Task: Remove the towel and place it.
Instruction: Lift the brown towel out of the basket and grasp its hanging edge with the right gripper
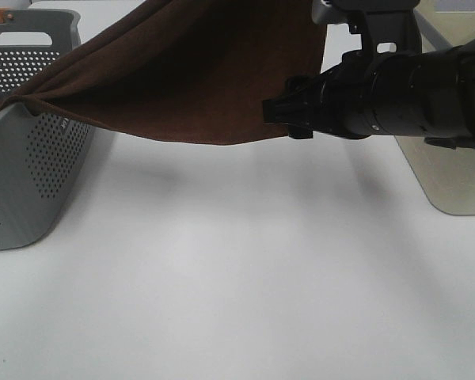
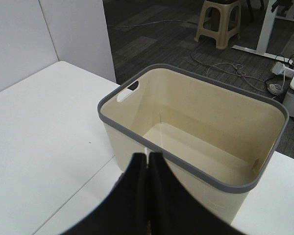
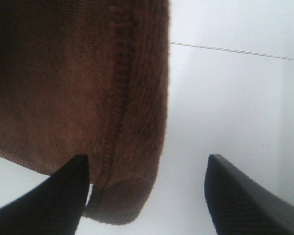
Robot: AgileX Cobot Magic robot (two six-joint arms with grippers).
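right hand stands wide open and empty, with the hemmed corner of the big dark brown plush towel hanging between its fingers. i'd push in past the hem before closing, so it bites thick cloth. the arm lies level, reaching toward 9 o'clock. the towel sags out of the perforated grey plastic basket at 9 o'clock, above the white tabletop. left hand, pinched shut on the towel, hovers by the grey-rimmed cream plastic bin.

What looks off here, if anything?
The towel is half out: one end bunched over the rim of the grey basket, the rest sagging in mid-air above the table. The right hand is open at its corner, not gripping it.
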